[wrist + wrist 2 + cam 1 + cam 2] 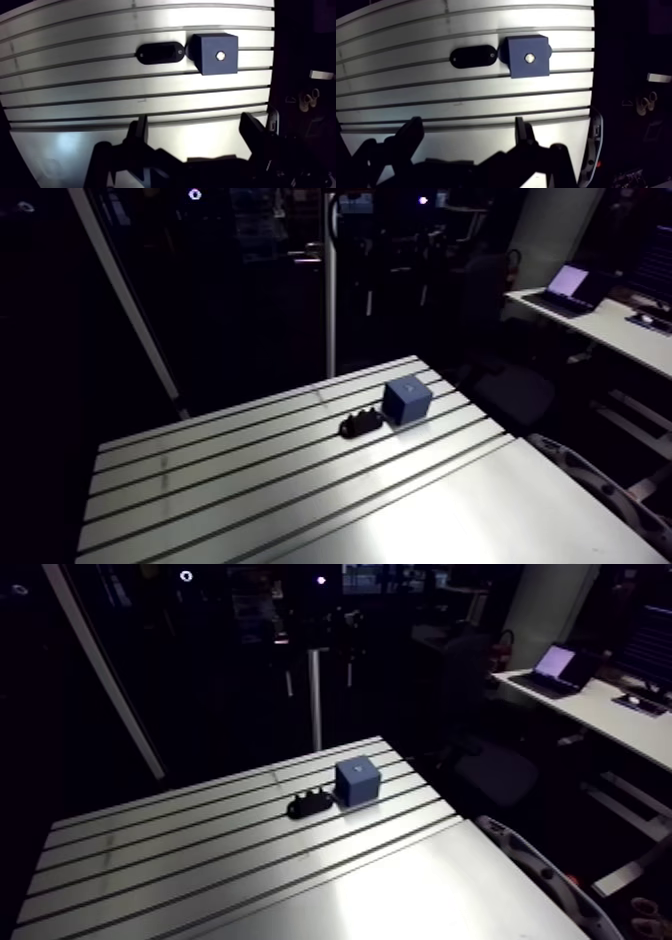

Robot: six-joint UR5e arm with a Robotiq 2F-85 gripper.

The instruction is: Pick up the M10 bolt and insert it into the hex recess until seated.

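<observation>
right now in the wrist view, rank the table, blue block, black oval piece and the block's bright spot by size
1. table
2. blue block, barely ahead and nearer the camera, so unsure
3. black oval piece
4. bright spot

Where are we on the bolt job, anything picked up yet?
In hand: nothing; the gripper is open and empty, short of the blue block and the black part beside it. Done: unclear; a pale round spot shows on the block's face, seated bolt or bare recess I cannot tell. Left, if bare: pick and insertion.
</observation>
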